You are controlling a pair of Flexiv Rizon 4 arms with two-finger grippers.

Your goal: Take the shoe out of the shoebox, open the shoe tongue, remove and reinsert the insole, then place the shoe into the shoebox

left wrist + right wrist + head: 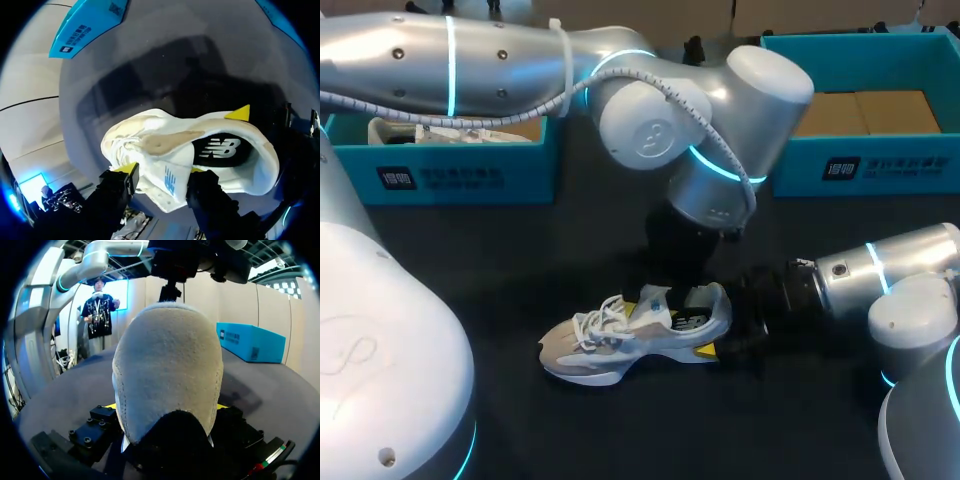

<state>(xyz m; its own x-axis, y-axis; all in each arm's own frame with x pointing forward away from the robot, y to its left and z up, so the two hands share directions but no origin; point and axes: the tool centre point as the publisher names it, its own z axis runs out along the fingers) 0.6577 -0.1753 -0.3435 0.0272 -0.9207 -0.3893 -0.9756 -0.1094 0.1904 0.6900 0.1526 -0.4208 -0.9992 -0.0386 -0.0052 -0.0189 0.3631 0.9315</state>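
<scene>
Black bench (520,425) carries the shoe (620,345), toe pointing away from right hand (166,407) clamping the heel (167,365); left hand (161,169) above pinches tongue (167,181).

— How many shoes are out on the table (500,260)?
— One shoe (635,335), near six o'clock.
— And boxes?
— Two teal ones. The left box (450,175) is at ten o'clock and the right box (880,165) at two (a pale thing (415,130) lies in the left one, too hidden to name).
— Arms?
— Two. The left arm (520,60) enters from ten o'clock, the right arm (890,275) from four.
— Grippers?
— Two, one per arm: the left gripper (161,170) and the right gripper (166,407).
</scene>
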